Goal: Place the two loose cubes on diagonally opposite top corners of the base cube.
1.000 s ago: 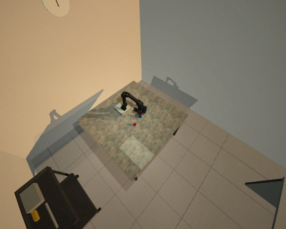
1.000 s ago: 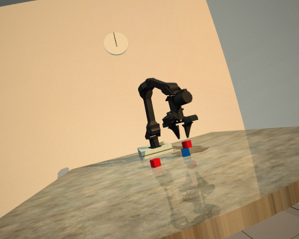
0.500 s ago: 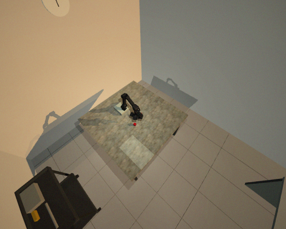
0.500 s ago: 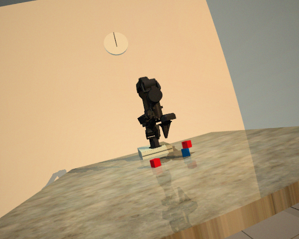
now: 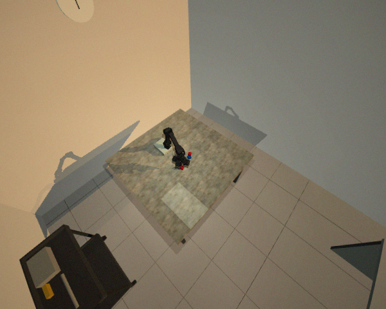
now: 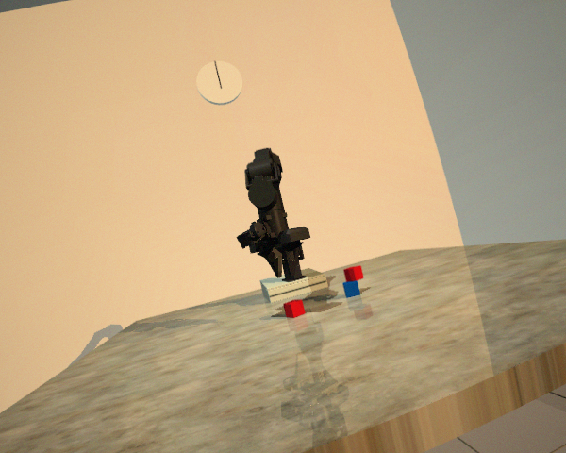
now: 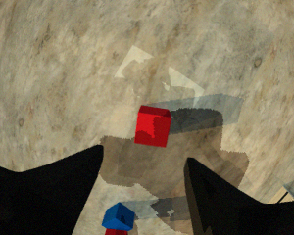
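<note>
The blue base cube (image 5: pixel 188 157) (image 6: pixel 351 288) (image 7: pixel 119 216) stands on the table. One red cube (image 5: pixel 189 153) (image 6: pixel 353 273) (image 7: pixel 116 232) rests on top of it, set off toward one side and looking level; the wrist view cuts it off at the bottom edge. The other red cube (image 5: pixel 181 167) (image 6: pixel 293 309) (image 7: pixel 153 128) lies flat on the table, apart from the blue cube. My gripper (image 7: pixel 145 159) is open and empty, pointing down above the table. In the wrist view this loose red cube shows just beyond the gap between the fingertips, touched by neither.
The pale arm base block (image 6: pixel 292 288) stands behind the loose cube. A pale rectangle (image 5: pixel 184 204) lies on the table (image 5: pixel 216 143) toward its near corner. A dark cart (image 5: pixel 87 266) stands on the floor, away from the table.
</note>
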`<state>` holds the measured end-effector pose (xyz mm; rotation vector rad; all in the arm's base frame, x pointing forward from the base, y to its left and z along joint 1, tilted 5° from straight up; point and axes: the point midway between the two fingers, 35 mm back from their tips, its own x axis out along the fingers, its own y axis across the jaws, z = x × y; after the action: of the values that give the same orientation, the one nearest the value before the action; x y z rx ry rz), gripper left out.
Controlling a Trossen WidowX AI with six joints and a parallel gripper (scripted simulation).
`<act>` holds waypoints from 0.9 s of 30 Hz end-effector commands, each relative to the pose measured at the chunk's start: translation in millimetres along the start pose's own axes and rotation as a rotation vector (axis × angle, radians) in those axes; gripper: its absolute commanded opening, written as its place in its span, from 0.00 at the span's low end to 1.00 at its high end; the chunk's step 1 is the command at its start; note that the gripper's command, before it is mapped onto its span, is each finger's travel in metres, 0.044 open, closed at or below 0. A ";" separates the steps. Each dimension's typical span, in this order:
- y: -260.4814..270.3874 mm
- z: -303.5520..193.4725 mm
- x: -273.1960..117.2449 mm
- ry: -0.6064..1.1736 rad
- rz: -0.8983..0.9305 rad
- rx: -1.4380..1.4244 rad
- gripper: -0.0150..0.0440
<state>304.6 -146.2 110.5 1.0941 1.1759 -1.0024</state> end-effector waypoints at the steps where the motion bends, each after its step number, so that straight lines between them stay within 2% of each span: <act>1: -4.4 -3.7 28.7 0.020 -0.018 -0.002 0.70; 27: -5.2 -4.5 70.6 0.020 -0.018 -0.002 0.70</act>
<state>308.0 -146.1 46.5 1.0913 1.1952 -1.0055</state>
